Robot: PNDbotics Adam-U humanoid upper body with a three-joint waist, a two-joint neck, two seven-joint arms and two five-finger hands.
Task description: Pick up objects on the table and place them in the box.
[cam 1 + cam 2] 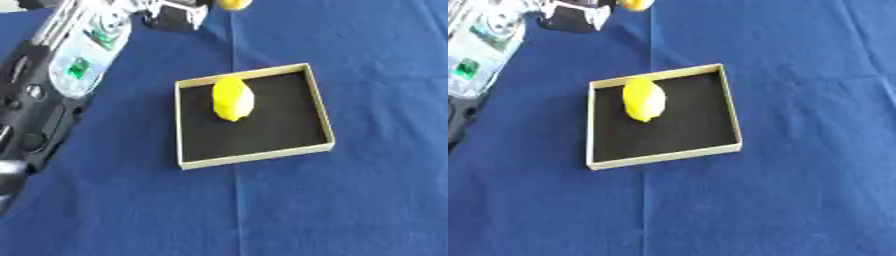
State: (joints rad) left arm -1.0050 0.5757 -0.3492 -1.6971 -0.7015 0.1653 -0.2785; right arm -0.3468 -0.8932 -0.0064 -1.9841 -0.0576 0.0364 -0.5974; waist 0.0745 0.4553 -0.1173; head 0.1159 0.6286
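One arm (44, 95) runs up the left side over the blue surface (350, 200), its black and silver hand (175, 15) at the top edge; whether the fingers are curled or straight cannot be told. Just beside the hand, a small yellow thing (233, 4) is cut off by the top edge. In the middle sits a shallow oblong box (324, 112) with pale walls and a black floor. A lemon (233, 98), bright yellow and oval, lies inside near the far wall.
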